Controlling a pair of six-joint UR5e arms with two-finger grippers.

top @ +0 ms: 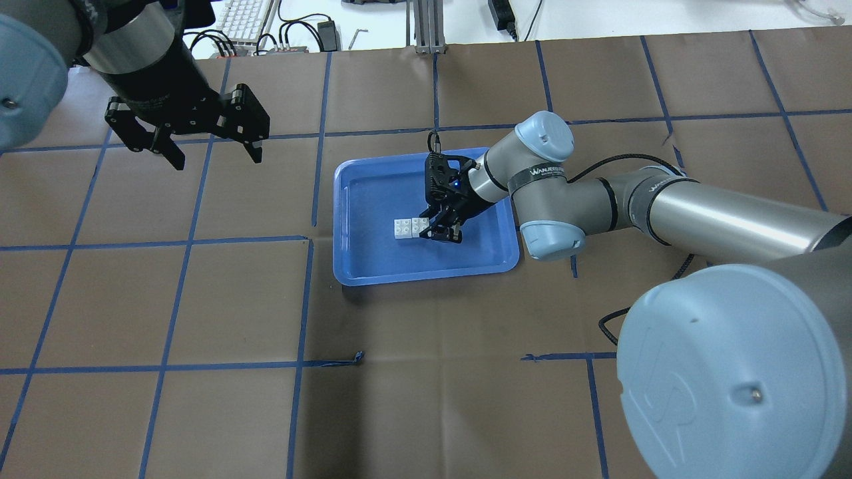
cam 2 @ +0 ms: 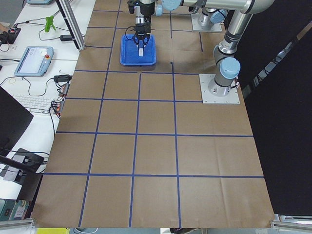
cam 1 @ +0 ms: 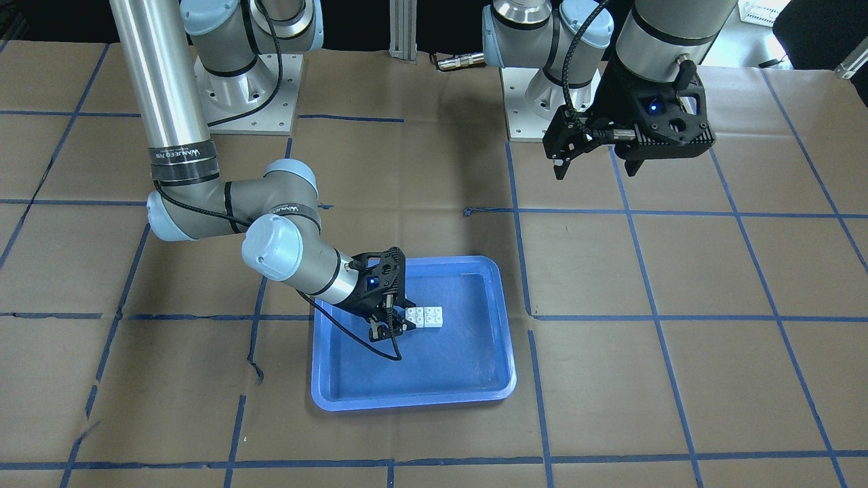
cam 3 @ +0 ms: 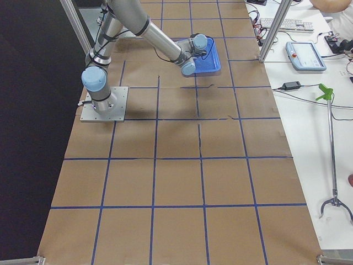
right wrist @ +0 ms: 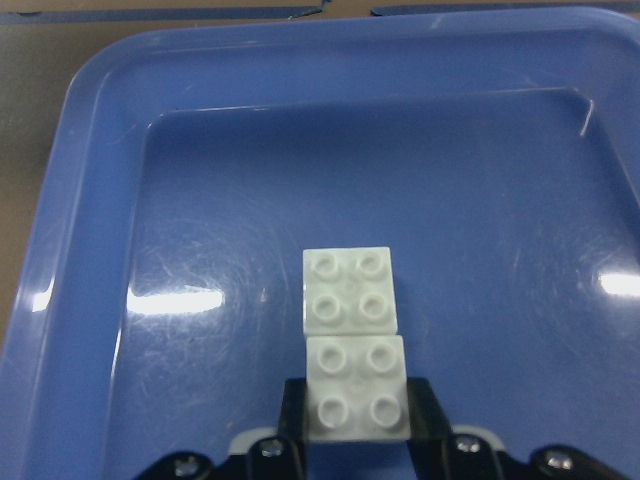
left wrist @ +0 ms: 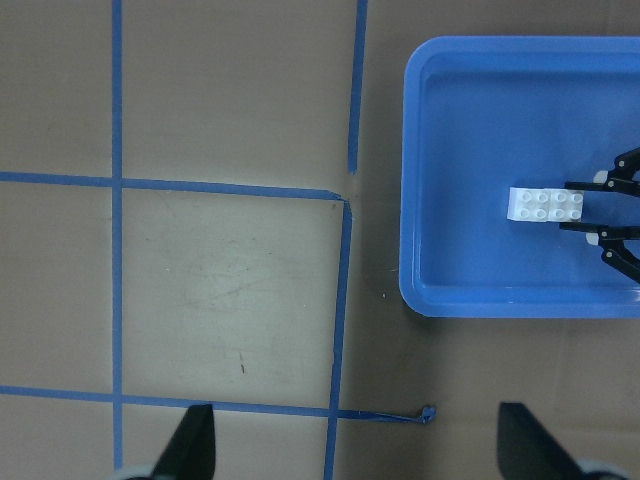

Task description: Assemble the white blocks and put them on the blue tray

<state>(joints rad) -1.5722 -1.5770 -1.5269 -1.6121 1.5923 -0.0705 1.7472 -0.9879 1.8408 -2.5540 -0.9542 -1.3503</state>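
Two white blocks (cam 1: pixel 425 316) lie side by side, studs up and touching, on the floor of the blue tray (cam 1: pixel 413 401). They also show in the overhead view (top: pixel 406 227), the left wrist view (left wrist: pixel 540 204) and the right wrist view (right wrist: pixel 349 300). My right gripper (cam 1: pixel 405 324) reaches low into the tray. Its fingers (right wrist: pixel 424 412) press both sides of the nearer block, so it is shut on it. My left gripper (top: pixel 217 161) is open and empty. It hangs high over the bare table, well away from the tray (top: pixel 426 278).
The table is covered in brown paper with a blue tape grid. The two arm bases (cam 1: pixel 247 102) stand at the robot's edge. A keyboard and a teach pendant (cam 2: pixel 31 61) lie on the side bench beyond the table.
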